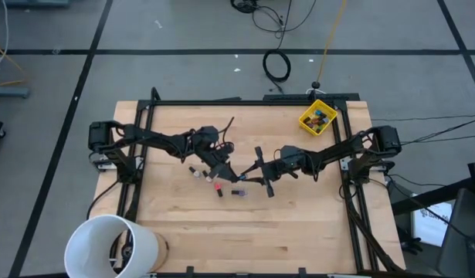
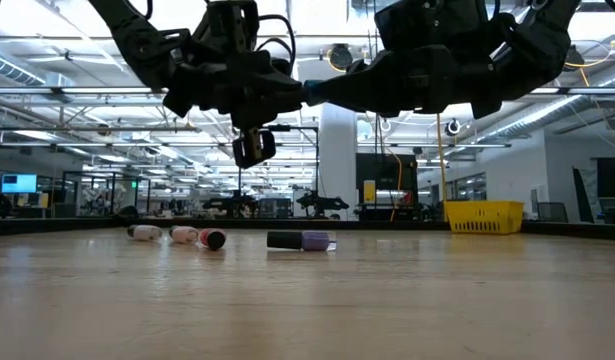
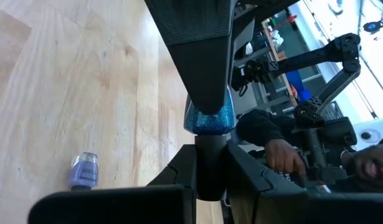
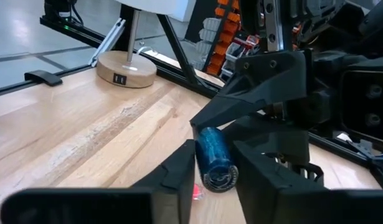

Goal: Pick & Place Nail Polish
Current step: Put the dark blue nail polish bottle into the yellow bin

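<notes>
High view puts both arms meeting over the middle of the wooden desk [image 1: 299, 232], which reads as a hand-over in mid-air. Between them is the blue bottle [image 4: 211, 155], clear of the desk, so you can pass it without dragging it over the grain.

Your left gripper [image 3: 210, 180] has its jaws narrow on the smooth dark cap. Your right gripper [image 4: 213, 169] has its jaws close against both sides of the glittery, round body. I judge both are gripping.

The other bottles lie on their sides on the desk below and to the left. The purple bottle [image 2: 302, 240] is nearest the hand-over and the red bottle [image 1: 218, 188] is just left of it. Being round, they may roll.

The yellow bin [image 1: 317, 117] waits at the far right corner.
</notes>
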Motion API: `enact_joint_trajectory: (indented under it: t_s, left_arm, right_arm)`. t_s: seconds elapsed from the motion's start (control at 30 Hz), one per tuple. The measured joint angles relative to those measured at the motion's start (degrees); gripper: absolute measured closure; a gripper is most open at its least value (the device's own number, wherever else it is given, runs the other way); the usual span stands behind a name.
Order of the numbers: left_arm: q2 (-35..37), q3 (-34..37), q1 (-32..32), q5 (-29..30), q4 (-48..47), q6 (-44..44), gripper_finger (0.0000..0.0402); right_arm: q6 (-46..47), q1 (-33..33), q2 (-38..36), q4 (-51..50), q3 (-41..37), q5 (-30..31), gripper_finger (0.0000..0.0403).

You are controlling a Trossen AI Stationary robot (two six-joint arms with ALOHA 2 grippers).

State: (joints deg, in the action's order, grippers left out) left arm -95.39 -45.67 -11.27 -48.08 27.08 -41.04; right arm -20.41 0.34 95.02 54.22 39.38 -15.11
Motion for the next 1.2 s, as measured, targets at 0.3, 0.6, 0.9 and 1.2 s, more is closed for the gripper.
enact_joint_trajectory:
  t_s: [0.3,0.6,0.9,1.2]
  left_arm:
    - [0.0,0.1,0.5,0.8,0.0,5.4,0.0348]
    - [2.2,0.0,0.1,4.9,2.0,23.3,0.0255]
    - [10.4,0.1,-5.7,9.2,-14.3,34.1,0.0223]
    - [24.2,0.6,-7.9,19.1,-22.7,42.5,0.0244]
  right_arm:
    - [-1.5,0.0,0.0,-0.5,0.0,-0.2,0.0340]
    - [2.3,-1.6,-1.8,-5.7,-0.1,-1.8,0.0340]
    - [14.2,-5.9,-10.1,-14.9,-0.3,-7.2,0.0340]
    - [22.6,-9.8,-20.7,-13.4,-10.0,-3.0,0.0340]
